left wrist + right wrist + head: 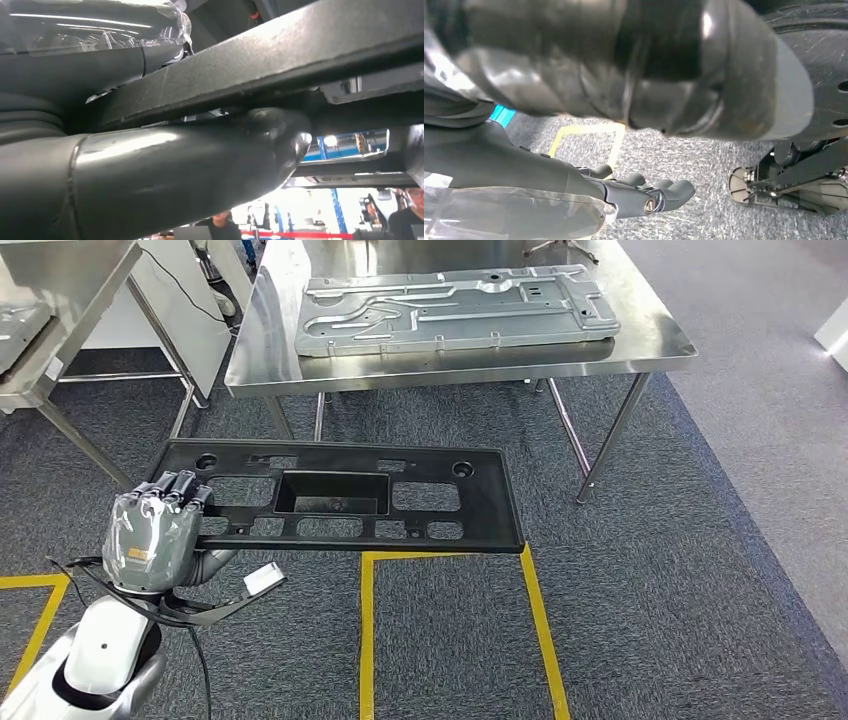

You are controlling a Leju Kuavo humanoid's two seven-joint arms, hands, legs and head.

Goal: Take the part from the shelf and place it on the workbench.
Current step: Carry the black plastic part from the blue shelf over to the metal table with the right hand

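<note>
Evidently the part is off the shelf: left robot hand grips its end, short of the table. Right robot hand hangs empty, fingers loosely extended. Placement outstanding.

The left hand grips the near left end of the long black part, which stretches flat out to its right, above the carpet. Ahead of the hand stands the steel workbench, and a large grey metal panel covers most of its top; bare steel shows along the front edge and at both ends beside the panel. Further to the hand's left, a second steel table narrows the passage. The right hand hangs with fingers apart over open carpet.
</note>
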